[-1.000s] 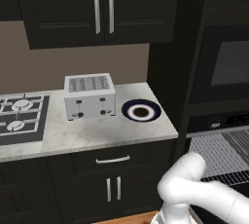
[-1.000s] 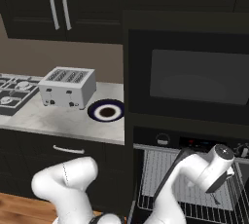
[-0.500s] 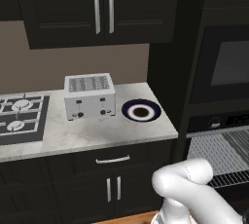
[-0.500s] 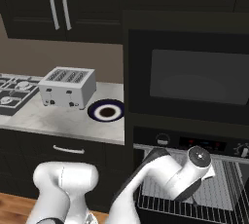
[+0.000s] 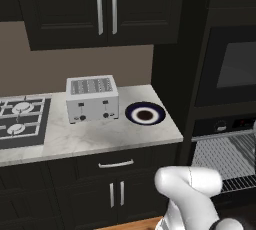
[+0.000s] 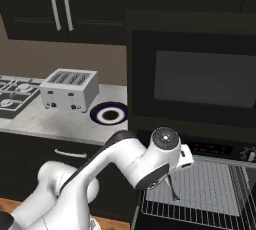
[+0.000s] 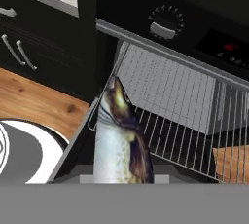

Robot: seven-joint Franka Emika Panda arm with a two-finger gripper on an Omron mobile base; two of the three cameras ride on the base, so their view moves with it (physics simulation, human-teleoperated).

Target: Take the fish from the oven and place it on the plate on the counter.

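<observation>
The fish (image 7: 119, 140), silver-bellied with a dark brown back, fills the lower middle of the hand view and hangs in front of the pulled-out wire rack (image 7: 170, 96) of the oven (image 6: 205, 184). My gripper (image 6: 170, 176) is shut on the fish (image 6: 173, 190) just outside the oven's left front; the fish hides the fingertips. The plate (image 5: 145, 114) (image 6: 109, 115), navy-rimmed with a brown centre, lies bare on the counter (image 5: 100, 139) beside the oven, up and left of my hand.
A silver toaster (image 5: 92, 99) (image 6: 69, 89) stands left of the plate, and a gas hob (image 5: 20, 119) lies further left. The oven's knob and red-digit strip (image 7: 165, 23) runs above the rack. Wooden floor (image 7: 34, 101) and black cabinet doors lie below the counter.
My hand has swung left from the right side of the oven rack to its left front, carrying the fish. Plate and toaster have not moved.
</observation>
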